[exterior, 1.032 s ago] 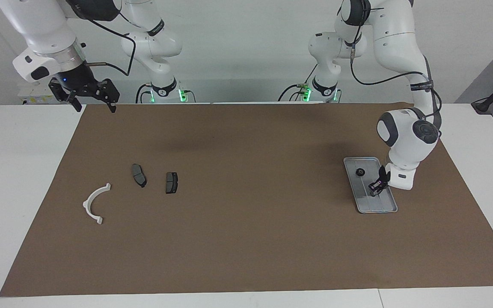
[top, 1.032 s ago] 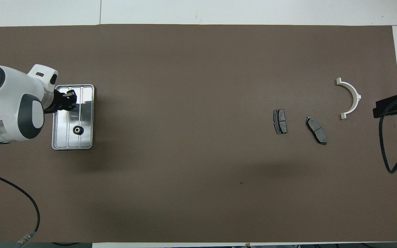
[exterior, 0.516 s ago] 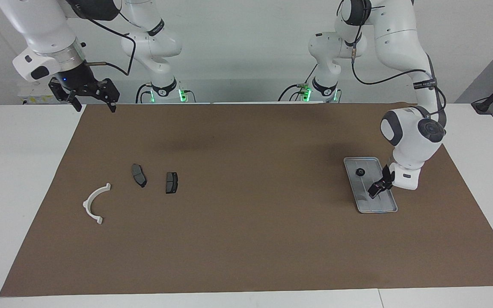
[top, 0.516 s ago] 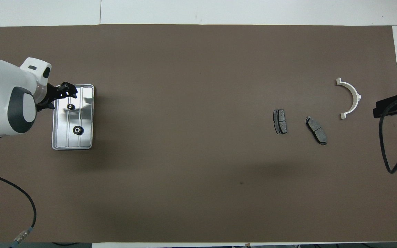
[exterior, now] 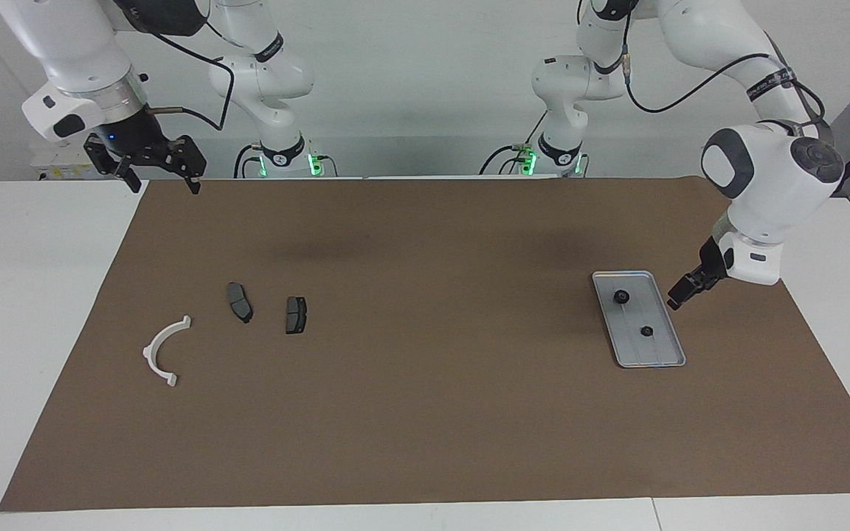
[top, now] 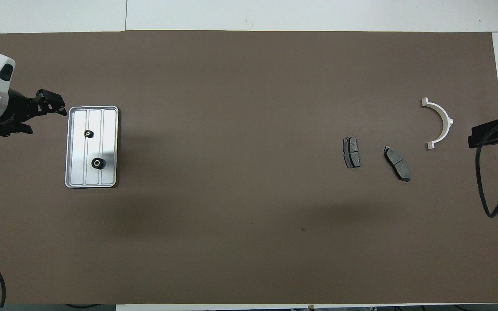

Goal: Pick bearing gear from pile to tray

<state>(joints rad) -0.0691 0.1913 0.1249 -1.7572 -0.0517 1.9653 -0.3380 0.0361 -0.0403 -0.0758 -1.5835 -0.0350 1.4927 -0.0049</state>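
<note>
The silver-grey tray [exterior: 662, 356] [top: 109, 129] lies on the brown mat toward the left arm's end of the table. Two small black bearing gears lie in it, one [exterior: 620, 297] [top: 97, 163] nearer to the robots than the other [exterior: 645, 331] [top: 88, 134]. My left gripper [exterior: 677, 298] [top: 46, 121] is open and empty, raised over the mat just beside the tray. The pile has a white arc bracket [exterior: 163, 350] [top: 441, 123] and two dark grey brake pads [exterior: 240, 302] [exterior: 296, 314]. My right gripper [exterior: 163, 184] is open and empty, waiting high over the mat's side edge.
The brown mat [exterior: 425, 413] covers most of the white table. In the overhead view the right gripper's black body and cable [top: 491, 131] show at the mat's edge beside the bracket. The brake pads [top: 351, 152] [top: 397, 163] lie side by side.
My left gripper let go of a small gear in the tray, then rose and drew away from the tray toward the left arm's end. The right arm has not moved.
</note>
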